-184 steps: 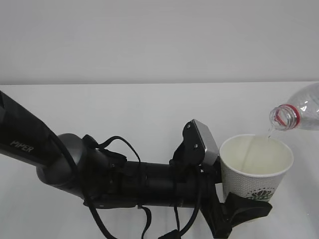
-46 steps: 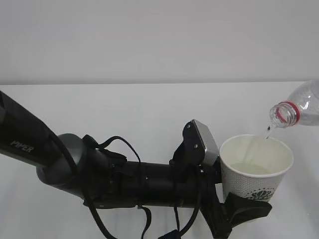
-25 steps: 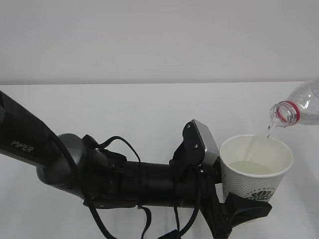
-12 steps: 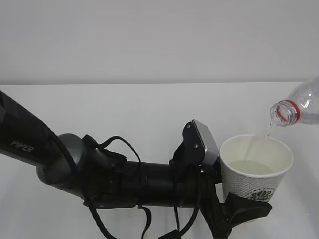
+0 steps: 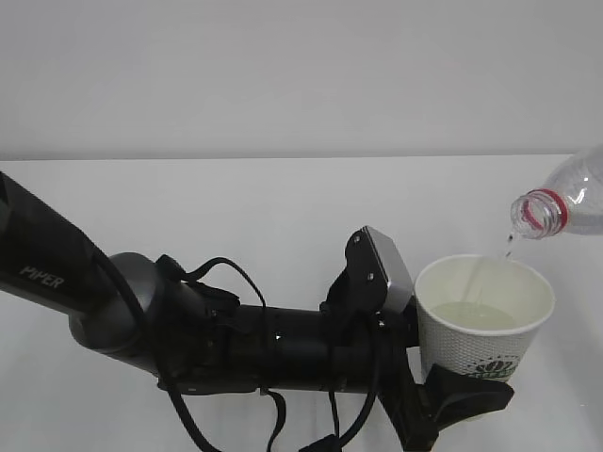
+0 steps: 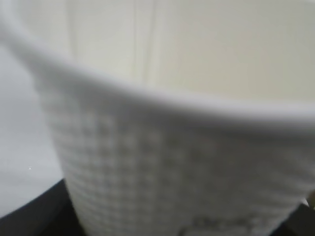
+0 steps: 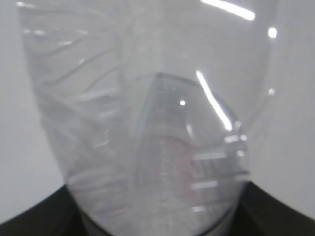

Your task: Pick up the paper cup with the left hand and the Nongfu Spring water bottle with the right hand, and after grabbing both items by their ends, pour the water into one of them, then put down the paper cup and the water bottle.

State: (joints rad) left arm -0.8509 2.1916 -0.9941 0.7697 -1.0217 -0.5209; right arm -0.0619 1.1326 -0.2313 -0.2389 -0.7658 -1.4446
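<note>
Step in hand: pouring. Nongfu Spring water bottle (image 5: 565, 202) tipped mouth-down at the far right, open neck just above and beside the right rim of the paper cup (image 5: 483, 318).

Water (image 5: 476, 315): pale pool low inside the cup; thin thread or drip below the bottle mouth (faint, hard to judge as a steady stream).

Cup position: upright, held off the desk (image 5: 236, 207) at lower right of the exterior view, near the camera.

Left hand (image 5: 450, 400): clamped on the cup at its base, black fingers wrapping the bottom; cup wall fills the left wrist view.

Right hand: out of the exterior view; in the right wrist view only dark edges at the bottom corners, with the bottle's base end (image 7: 147, 123) set between them. Judged clamped on the bottle (fingertips themselves not shown).

Bottle contents: looks nearly empty; exact remainder cannot be told.

Next move calls for: righting the bottle so the drip ends clear of the rim, cup kept level, then lowering both to the desk and releasing. Risk judged: spill on tilt, thin cup squeezed.

Count: one paper cup; one bottle; two hands (one only partly seen); one desk.
</note>
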